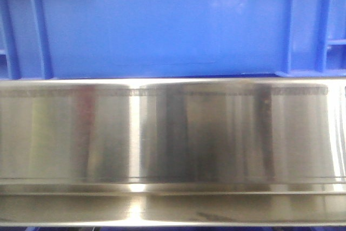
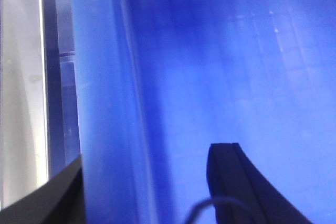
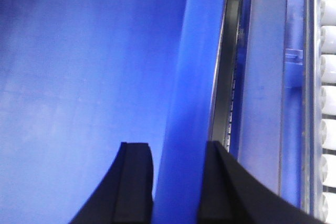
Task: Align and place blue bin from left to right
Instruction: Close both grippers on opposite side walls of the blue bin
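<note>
Right hand (image 3: 173, 148) pinches the blue bin (image 1: 162, 25) wall; left hand (image 2: 151, 153) straddles it, spread. We judge a one-sided grip could skew it.

Inward of both grippers, the inside of the blue bin (image 1: 162, 25) lay open, with smooth wall and floor and room for a finger to slide along. The right gripper (image 3: 173, 145) had the bin's rim filling the space between its fingers, with no slack on either side. Outward of its outer finger the passage was tight: a dark metal strip (image 3: 228, 77) ran just beside the rim, then a second blue wall (image 3: 265, 103), then white rollers (image 3: 326, 103). The left gripper (image 2: 149, 153) straddled the bin's wall, with free room on the inner finger's side. Beyond its outer finger a steel ledge (image 2: 21, 77) closed off that side.
</note>
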Controlling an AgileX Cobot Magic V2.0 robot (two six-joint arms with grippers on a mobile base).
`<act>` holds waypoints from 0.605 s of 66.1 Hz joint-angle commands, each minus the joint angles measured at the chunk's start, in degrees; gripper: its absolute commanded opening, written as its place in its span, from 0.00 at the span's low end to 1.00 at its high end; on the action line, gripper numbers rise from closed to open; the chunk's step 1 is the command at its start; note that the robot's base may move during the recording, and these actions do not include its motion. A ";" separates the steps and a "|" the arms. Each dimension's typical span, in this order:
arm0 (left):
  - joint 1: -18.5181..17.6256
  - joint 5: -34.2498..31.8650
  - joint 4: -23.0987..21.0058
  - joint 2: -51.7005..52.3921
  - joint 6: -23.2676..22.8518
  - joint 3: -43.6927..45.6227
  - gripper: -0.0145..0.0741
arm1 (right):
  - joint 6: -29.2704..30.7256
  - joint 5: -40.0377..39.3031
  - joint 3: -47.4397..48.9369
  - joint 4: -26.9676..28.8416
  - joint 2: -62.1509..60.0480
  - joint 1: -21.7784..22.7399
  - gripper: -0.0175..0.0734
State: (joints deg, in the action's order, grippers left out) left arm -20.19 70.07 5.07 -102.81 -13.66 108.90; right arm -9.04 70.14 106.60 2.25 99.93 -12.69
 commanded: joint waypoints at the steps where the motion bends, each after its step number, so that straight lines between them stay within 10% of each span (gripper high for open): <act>1: -0.17 -0.11 -0.81 1.32 1.03 0.47 0.04 | 0.94 -0.18 0.23 -0.42 -0.20 0.11 0.12; 40: -0.17 -0.11 -1.85 8.38 1.03 0.51 0.04 | 0.94 -1.34 0.23 -0.20 -6.58 0.11 0.12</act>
State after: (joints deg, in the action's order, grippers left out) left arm -20.00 72.22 4.34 -98.10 -13.69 108.68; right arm -8.92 72.01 106.14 2.21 97.00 -12.69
